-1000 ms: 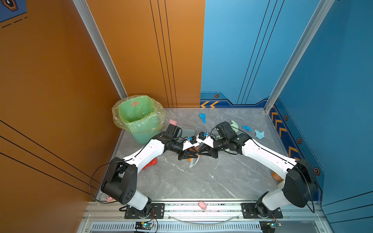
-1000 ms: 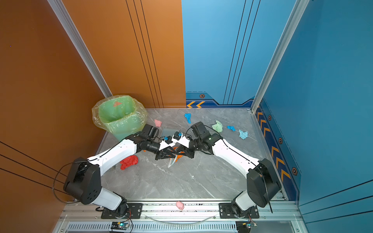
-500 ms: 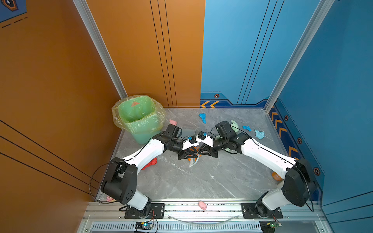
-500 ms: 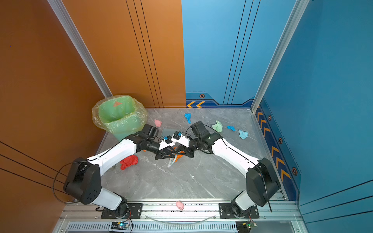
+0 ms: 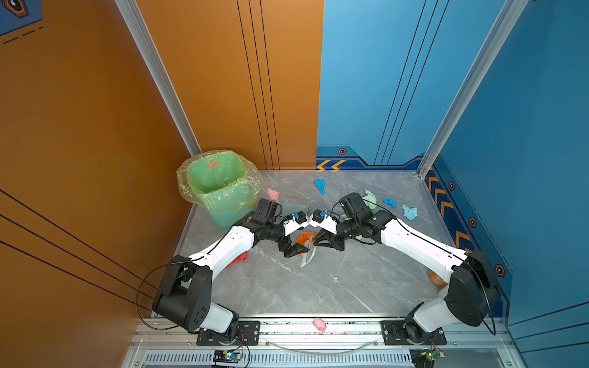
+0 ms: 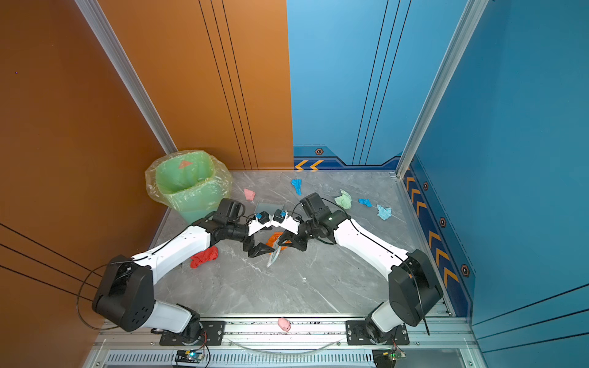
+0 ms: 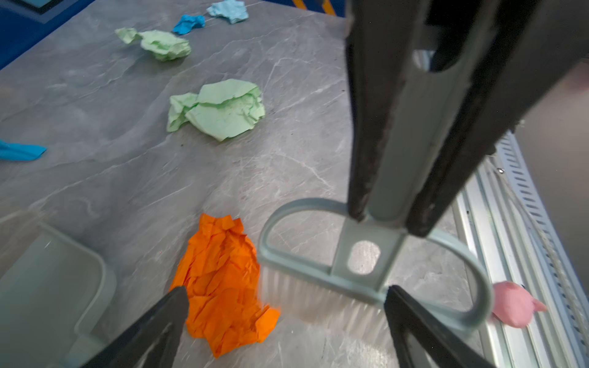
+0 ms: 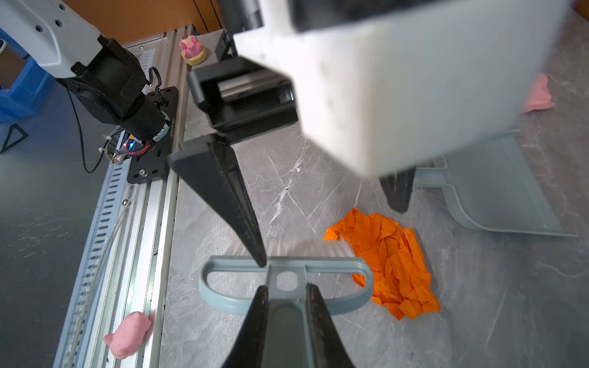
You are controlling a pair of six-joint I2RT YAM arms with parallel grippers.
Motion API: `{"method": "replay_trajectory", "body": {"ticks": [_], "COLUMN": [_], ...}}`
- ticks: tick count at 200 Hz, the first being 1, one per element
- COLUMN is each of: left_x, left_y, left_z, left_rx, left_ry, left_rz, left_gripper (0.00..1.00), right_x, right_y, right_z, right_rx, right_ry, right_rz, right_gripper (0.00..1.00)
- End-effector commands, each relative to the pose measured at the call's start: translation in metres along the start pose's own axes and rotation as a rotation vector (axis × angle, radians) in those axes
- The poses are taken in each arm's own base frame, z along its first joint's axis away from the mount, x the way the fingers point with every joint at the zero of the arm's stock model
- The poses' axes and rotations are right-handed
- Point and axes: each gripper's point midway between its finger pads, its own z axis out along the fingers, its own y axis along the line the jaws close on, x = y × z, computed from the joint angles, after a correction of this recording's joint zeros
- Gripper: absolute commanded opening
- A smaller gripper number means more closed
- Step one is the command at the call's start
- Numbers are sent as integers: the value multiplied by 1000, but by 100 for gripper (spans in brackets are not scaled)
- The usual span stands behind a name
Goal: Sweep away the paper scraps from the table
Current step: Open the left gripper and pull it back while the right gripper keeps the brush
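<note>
Orange paper scrap touching brush bristles, right pincer clamped on brush handle, left pincer apart, motor lettering blurred.

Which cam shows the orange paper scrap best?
Right wrist: the orange scrap is close, sharp, nearly uncovered. Left wrist shows it with one corner covered; both top views show a small, partly hidden patch.

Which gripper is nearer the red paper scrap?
Left. The left gripper hangs open right of the red scrap in a top view; the right gripper, shut on the brush, is farther right.
</note>
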Motion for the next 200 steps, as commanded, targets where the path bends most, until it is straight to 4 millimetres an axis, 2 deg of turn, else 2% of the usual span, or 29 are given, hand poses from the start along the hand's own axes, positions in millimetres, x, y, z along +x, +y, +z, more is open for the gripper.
{"method": "replay_trajectory", "body": {"ticks": [1, 20, 29, 61, 90, 123, 157, 200], "left_x": [6, 12, 8, 26, 41, 50, 50, 55], "left_y": [17, 28, 38, 75, 91, 100, 104, 110], "left_z": [-8, -14, -19, -41, -48, -41, -28, -21], "left_rx": [-133, -228, -302, -613, -732, -796, -843, -976], "left_ry": [23, 38, 22, 81, 93, 87, 115, 199], "left_rz": [-77, -148, -172, -325, -496, -597, -600, -611], "left_gripper": [98, 98, 98, 98, 98, 98, 98, 98], "right_x": [2, 2, 2, 4, 0, 3, 15, 19], "right_y": [-3, -7, -9, -18, -30, -41, -63, -91], "right_z": [-17, -26, -28, -39, -51, -64, -83, -107], "right_rx": [51, 79, 94, 168, 236, 331, 512, 713], "right_ry": [-3, -23, -30, -51, -96, -119, -95, -99], "right_rz": [9, 21, 22, 56, 123, 172, 247, 440], "right_gripper": [0, 0, 0, 0, 0, 0, 0, 0]}}
